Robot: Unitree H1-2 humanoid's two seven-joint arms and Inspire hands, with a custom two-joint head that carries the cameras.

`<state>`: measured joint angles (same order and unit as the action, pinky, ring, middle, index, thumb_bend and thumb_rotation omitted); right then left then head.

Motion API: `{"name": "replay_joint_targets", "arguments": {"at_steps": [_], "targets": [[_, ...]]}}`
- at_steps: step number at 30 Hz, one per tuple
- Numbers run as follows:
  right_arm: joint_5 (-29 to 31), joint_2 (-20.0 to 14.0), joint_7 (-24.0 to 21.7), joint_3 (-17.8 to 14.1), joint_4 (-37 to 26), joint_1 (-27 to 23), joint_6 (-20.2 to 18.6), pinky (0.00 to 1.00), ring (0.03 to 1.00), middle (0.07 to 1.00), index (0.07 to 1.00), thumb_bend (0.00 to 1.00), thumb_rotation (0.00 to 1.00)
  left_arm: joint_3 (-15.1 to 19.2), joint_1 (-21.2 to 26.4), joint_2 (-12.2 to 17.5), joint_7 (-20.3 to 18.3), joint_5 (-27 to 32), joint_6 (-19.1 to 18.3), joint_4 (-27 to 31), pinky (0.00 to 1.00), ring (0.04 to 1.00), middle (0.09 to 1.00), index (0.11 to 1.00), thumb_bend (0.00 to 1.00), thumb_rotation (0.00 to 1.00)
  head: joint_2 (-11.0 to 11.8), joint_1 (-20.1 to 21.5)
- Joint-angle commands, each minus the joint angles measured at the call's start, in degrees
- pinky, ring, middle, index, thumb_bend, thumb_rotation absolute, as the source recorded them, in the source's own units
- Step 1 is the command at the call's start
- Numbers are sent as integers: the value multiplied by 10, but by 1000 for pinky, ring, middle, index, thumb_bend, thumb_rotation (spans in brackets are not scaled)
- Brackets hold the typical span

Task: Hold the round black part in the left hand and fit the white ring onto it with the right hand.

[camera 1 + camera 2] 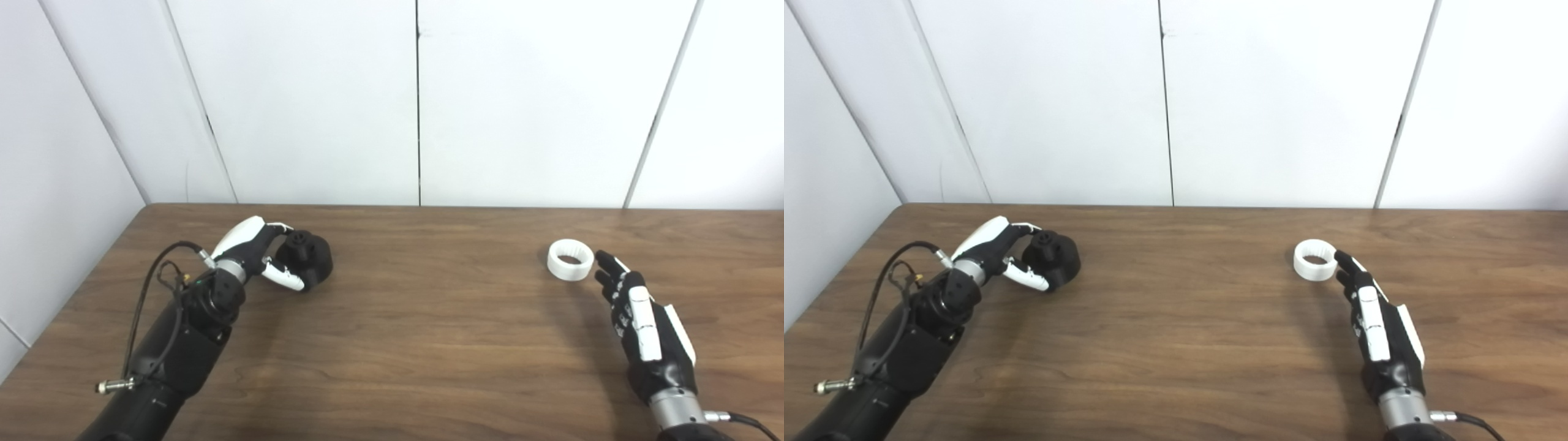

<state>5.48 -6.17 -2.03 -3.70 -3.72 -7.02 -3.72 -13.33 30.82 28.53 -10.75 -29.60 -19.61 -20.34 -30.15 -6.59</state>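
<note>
**Now the left hand is at its part on the wooden table, the right hand short of the ring**

Over on the left, the left hand (257,254) has its fingers and thumb curled around the round black part (305,257), which sits on the wooden table (416,318) near the back left corner. One finger arches over the top, the thumb hooks along the front. Whether the grip is tight, I cannot tell; the part looks to rest on the table.

Across on the right, well apart, the white ring (1314,260) lies flat, hole up. The right hand (1375,331) is stretched out raised above the table, fingers straight and together, holding nothing, fingertips (1342,257) short of the ring, to its right and higher up, not touching it.
</note>
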Motion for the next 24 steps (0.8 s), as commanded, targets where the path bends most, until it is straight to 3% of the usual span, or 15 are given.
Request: {"name": "replay_joint_targets", "arguments": {"at_steps": [1,24], "targets": [[4,-2,-2,-4,-22,-14,10,1000,956,953,884,505,1000,2,27,15,27,-17,24,0,909,996,940,757,881,114,0,0],[5,-2,-2,-6,-27,-14,3,1000,964,955,894,516,1000,1,17,19,20,-21,51,11,915,983,912,675,841,93,-4,3]]}}
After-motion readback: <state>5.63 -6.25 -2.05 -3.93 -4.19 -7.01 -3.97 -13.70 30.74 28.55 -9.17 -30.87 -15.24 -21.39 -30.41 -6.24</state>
